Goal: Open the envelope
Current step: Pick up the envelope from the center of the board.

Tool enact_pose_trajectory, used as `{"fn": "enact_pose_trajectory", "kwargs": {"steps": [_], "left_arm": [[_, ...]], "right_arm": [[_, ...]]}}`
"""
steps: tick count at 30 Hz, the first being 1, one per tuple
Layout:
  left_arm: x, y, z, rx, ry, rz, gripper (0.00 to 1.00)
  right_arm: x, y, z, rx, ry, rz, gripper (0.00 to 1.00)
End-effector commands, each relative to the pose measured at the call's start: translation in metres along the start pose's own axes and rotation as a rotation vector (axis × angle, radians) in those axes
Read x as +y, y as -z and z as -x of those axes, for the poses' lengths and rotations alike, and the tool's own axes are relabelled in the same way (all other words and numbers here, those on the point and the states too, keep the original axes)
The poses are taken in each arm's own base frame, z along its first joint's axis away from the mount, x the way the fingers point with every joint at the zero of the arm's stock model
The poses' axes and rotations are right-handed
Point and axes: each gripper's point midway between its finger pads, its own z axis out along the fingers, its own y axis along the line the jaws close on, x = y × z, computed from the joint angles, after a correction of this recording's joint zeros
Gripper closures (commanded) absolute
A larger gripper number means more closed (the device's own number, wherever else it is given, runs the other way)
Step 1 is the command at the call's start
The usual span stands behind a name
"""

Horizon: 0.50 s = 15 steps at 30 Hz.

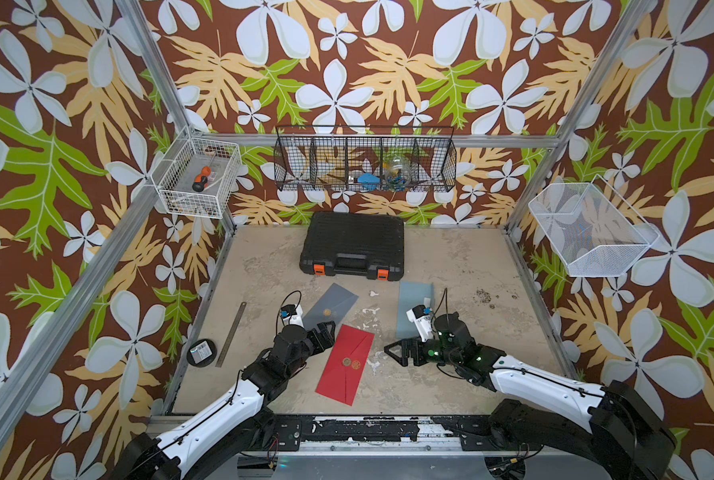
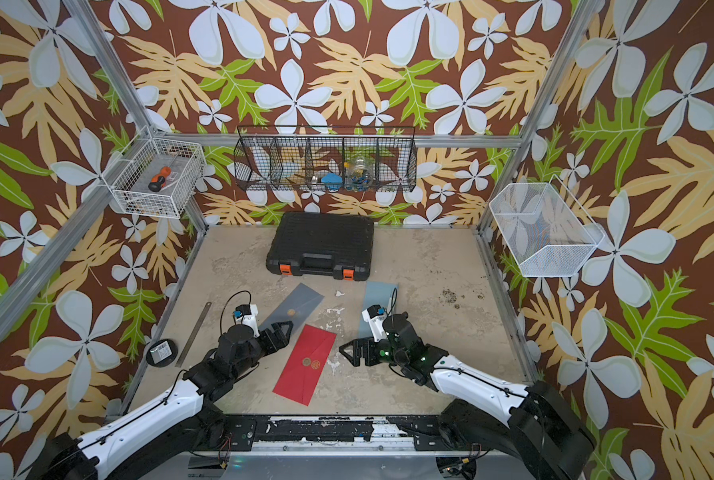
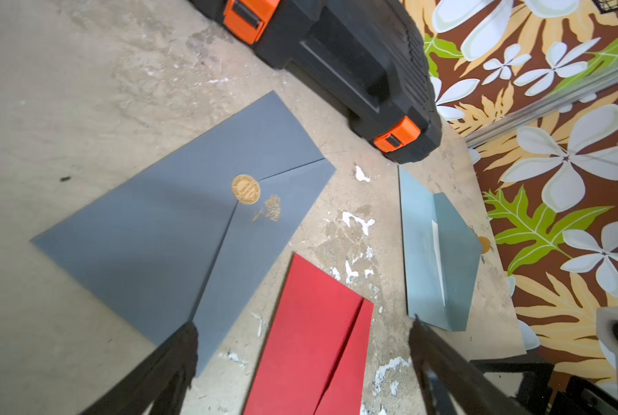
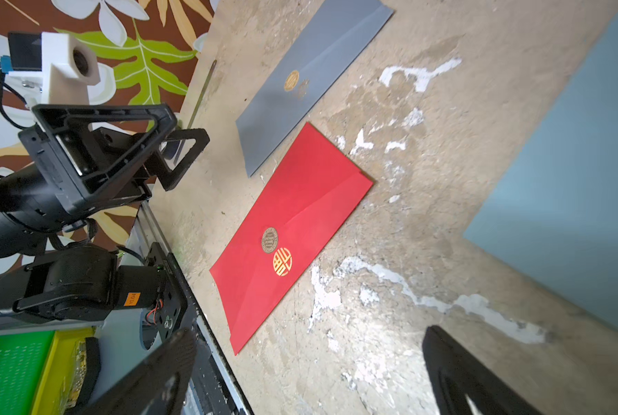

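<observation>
At the eight o'clock edge of the desk (image 1: 471,266): round black disc (image 1: 201,352) and steel ruler (image 1: 230,334), parked well clear of the work.

Next, left claw (image 1: 327,332), spread wide and gripping nothing. Hangs low at ten o'clock of the red envelope (image 1: 345,363), over the near corner of the grey envelope (image 1: 331,309). Probably poised there to pin or steady paper.

Red envelope flat near the desk's six o'clock, flap side up, gold sticker (image 4: 269,240) sealing the flap tip beside a printed gold emblem (image 4: 282,262). Lies between both claws, so judged the one to open, though cannot rule out the grey one, likewise sealed.

At twelve o'clock, closed black tool case (image 1: 352,245), set back from the job.

Right claw (image 1: 392,354), also spread and empty, pointing toward nine o'clock at the red envelope's long edge, apart from it. Seems placed to work at the flap from that side.

At one o'clock of the red one, pale blue envelope (image 1: 414,307), flap seemingly folded open in the left wrist view.
</observation>
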Motion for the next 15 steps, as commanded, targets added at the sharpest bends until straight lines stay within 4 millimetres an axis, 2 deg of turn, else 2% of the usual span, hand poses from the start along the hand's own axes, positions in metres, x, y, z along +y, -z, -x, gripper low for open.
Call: {"fn": "enact_pose_trajectory", "kwargs": {"steps": [1, 4, 9, 15], "left_arm": [[0.003, 0.002, -0.011, 0.049, 0.048, -0.014, 0.08], [0.012, 0.003, -0.021, 0.075, 0.077, -0.001, 0.08], [0.004, 0.003, -0.036, 0.124, 0.091, -0.094, 0.11], [-0.001, 0.002, -0.042, 0.159, 0.064, -0.126, 0.15]], "right_arm": [[0.005, -0.006, -0.003, 0.009, -0.042, 0.048, 0.00], [0.005, -0.013, -0.006, 0.029, -0.077, 0.068, 0.01], [0.009, -0.028, -0.010, 0.074, -0.114, 0.090, 0.06], [0.009, -0.051, -0.010, 0.095, -0.172, 0.082, 0.12]]}}
